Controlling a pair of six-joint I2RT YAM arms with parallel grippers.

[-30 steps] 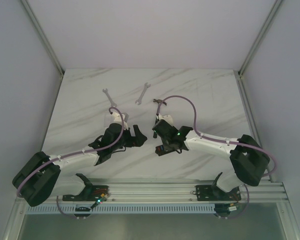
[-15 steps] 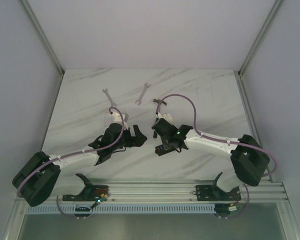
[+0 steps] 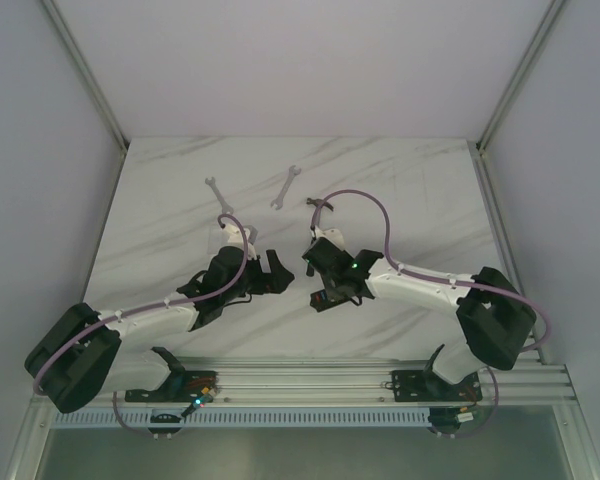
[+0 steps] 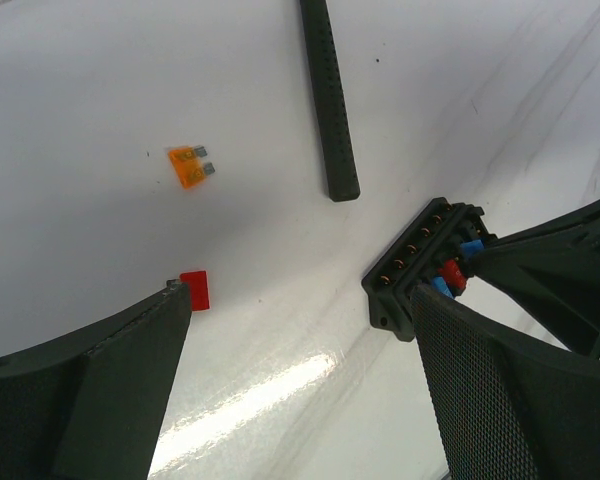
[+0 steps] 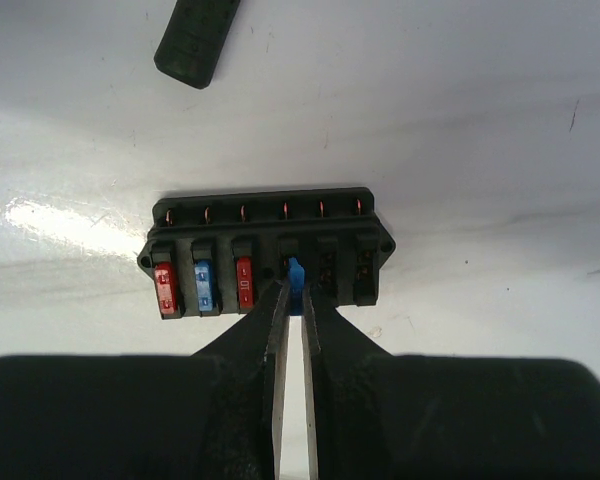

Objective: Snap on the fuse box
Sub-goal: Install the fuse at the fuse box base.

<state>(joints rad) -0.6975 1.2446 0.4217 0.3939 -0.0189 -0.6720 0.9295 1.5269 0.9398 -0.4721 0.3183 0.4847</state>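
The fuse box is a small black box lying on the white table, with red, blue and red fuses in its three left slots. My right gripper is shut on a blue fuse and holds it at the box's fourth slot. In the top view the box lies under my right gripper. My left gripper is open and empty, with the box just by its right finger. In the top view my left gripper sits left of the box.
A loose orange fuse and a loose red fuse lie on the table by my left finger. The black hammer handle lies just beyond the box. Two wrenches lie further back.
My right arm has edged slightly to the left over the box. The left arm has not moved.
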